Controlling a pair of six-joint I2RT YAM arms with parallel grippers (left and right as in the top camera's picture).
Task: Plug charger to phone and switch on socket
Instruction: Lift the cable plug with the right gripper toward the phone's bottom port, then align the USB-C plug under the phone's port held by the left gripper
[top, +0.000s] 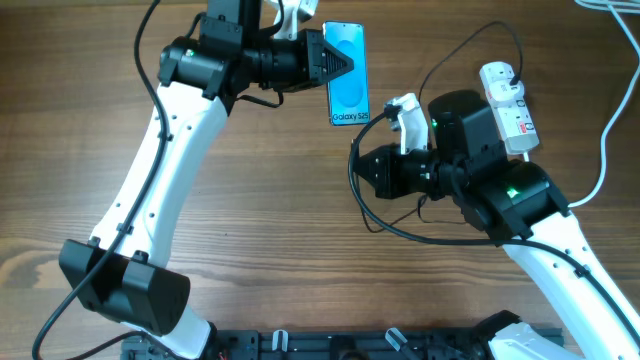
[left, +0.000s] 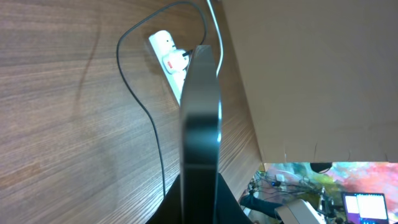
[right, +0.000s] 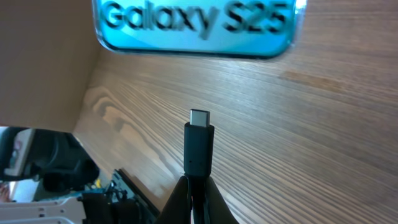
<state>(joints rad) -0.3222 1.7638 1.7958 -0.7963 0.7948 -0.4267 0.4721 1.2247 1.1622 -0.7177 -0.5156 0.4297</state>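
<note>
Right wrist | charger tip (right: 199, 142) pinched in my right gripper (right: 198, 188), pointing straight at phone (right: 196, 25) bottom edge, near, not touching | phone by desk (top: 250, 220) far edge, long axis far-to-near, clamped by left gripper (top: 335, 68) | right arm should make the insertion, I judge | socket (top: 510, 105) toward far right corner, switching comes after.

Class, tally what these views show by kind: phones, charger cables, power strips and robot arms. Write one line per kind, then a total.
phone: 1
charger cable: 1
power strip: 1
robot arms: 2
Total: 5
</note>
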